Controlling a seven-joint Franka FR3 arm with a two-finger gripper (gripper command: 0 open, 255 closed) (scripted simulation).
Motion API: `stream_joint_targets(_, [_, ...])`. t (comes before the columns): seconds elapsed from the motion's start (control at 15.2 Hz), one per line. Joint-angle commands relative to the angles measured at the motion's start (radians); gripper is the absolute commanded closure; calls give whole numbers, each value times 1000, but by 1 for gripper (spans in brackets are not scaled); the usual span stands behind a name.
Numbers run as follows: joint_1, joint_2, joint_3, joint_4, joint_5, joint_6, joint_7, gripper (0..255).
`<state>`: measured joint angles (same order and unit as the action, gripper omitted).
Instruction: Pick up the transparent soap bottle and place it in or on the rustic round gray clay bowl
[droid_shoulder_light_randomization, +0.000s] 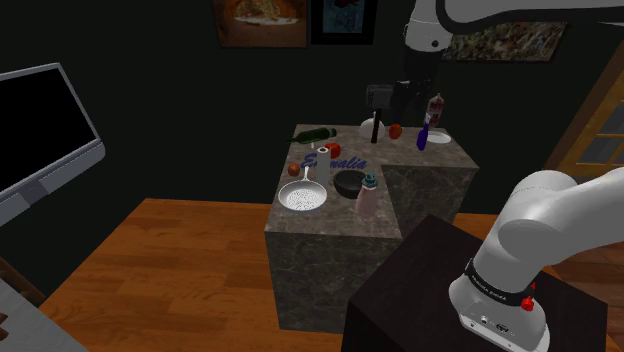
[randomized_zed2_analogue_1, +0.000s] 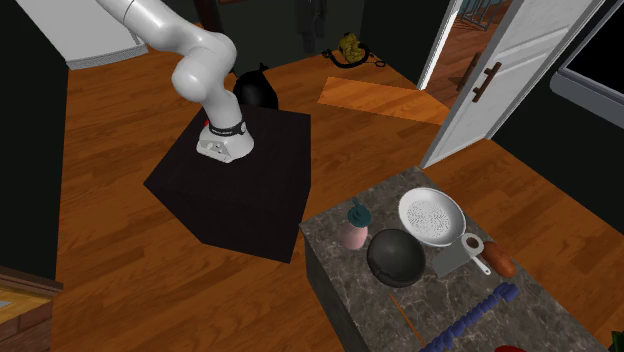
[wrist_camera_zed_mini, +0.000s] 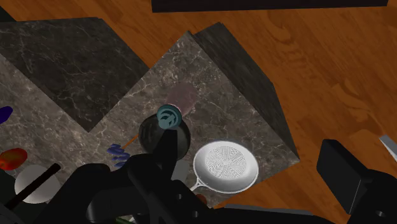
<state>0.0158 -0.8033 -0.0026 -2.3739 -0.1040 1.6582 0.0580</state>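
The gripper (droid_shoulder_light_randomization: 400, 104) hangs high over the far end of the counter (droid_shoulder_light_randomization: 330, 245). Whether it is open or shut I cannot tell. In the shoulder view a purple bottle (droid_shoulder_light_randomization: 424, 133) stands at about 5 o'clock of it beside a white plate (droid_shoulder_light_randomization: 440, 138), and a green bottle (droid_shoulder_light_randomization: 315, 134) lies at about 8 o'clock.

Further out, at about 7 o'clock of the gripper and well apart from it, the soap bottle (droid_shoulder_light_randomization: 368, 197) stands upright on the counter near the edge closest to the stand (droid_shoulder_light_randomization: 420, 295). Its body is clear and pinkish, with a teal pump top. It sits just beside the bowl (droid_shoulder_light_randomization: 348, 182), at roughly 4 o'clock of it. The bowl is dark and round.

A white strainer (droid_shoulder_light_randomization: 303, 196) with a handle lies at about 8 o'clock of the bowl, near it. A red fruit (droid_shoulder_light_randomization: 294, 169) sits at about 11 o'clock of the strainer.

In the second exterior view the soap bottle is at 10 o'clock of the bowl and the strainer at 1 o'clock. In the wrist view the gripper's black bulk covers part of the bowl.
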Motion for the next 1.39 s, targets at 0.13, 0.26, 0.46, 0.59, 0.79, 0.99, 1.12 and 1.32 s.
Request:
stream_joint_targets(0.13, [-6,23,-20,-43,-18,65,-20,0])
stream_joint_targets(0.26, [-12,51,-40,-80,-36,132,-40,0])
stream_joint_targets(0.46, [-23,107,-71,-127,-63,234,-68,0])
stream_joint_targets(0.59, [-30,152,-91,-151,-81,304,-85,0])
stream_joint_targets(0.79, [-42,231,-122,-176,-107,410,-111,0])
stream_joint_targets(0.99, [-53,324,-152,-187,-130,517,-136,0])
stream_joint_targets(1.12, [-60,392,-172,-187,-143,587,-153,0])
stream_joint_targets(1.32, [-68,503,-200,-176,-157,689,-179,0])
